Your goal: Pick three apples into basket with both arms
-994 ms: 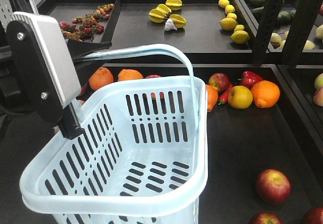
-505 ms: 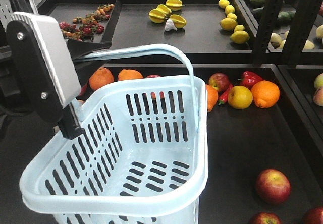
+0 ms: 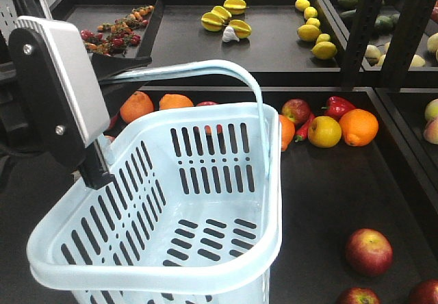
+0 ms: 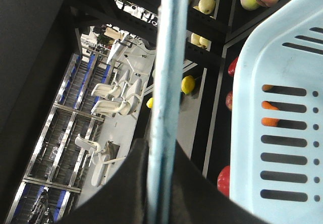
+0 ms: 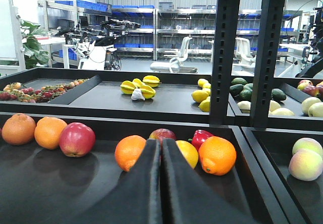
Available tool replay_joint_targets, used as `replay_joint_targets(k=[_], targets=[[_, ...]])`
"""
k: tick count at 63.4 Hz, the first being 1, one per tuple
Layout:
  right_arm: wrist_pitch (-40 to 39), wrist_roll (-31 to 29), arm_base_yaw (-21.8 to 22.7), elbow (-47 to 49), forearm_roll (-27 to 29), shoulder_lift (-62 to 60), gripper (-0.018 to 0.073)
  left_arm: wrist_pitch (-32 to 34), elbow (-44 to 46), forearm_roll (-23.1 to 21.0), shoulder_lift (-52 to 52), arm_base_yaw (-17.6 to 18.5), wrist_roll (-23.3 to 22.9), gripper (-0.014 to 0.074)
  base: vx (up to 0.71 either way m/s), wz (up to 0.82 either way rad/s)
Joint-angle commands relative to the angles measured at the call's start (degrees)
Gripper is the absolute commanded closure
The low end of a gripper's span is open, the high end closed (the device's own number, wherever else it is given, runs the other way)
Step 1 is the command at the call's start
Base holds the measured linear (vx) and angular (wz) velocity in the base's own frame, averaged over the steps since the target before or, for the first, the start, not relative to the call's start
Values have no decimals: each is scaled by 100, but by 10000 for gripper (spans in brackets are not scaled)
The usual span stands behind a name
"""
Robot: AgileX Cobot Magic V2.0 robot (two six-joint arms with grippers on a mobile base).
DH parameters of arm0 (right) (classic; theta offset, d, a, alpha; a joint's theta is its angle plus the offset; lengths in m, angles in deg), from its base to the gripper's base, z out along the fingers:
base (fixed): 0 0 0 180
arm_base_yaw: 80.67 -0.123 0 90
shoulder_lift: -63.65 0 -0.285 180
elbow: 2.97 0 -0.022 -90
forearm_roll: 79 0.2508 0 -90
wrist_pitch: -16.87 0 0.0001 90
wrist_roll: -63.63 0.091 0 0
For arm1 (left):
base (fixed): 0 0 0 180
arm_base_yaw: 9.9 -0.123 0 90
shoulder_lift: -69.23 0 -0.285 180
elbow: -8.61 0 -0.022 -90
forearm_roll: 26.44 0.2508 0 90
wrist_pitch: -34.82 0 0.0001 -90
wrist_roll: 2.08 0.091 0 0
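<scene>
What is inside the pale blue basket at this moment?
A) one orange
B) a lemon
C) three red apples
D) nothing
D: the basket shows only its bare slotted floor, while a red apple lies outside it on the black tray.

The front camera looks down from close above the basket, toward the fruit tray. The left wrist camera, turned sideways, sits hard against the basket's handle. The right wrist camera looks low and level across that tray, and shares the red pepper with the front view.
</scene>
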Motion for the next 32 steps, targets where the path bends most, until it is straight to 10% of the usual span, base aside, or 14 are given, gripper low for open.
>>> replay_joint_targets(k=[1,32], targets=[[-395,-31,23,-77,-54,10,568,331,195,-160,-146,1,-85,603,0,-1],[-395,-31,23,-77,-54,10,568,331,195,-160,-146,1,-85,603,0,-1]])
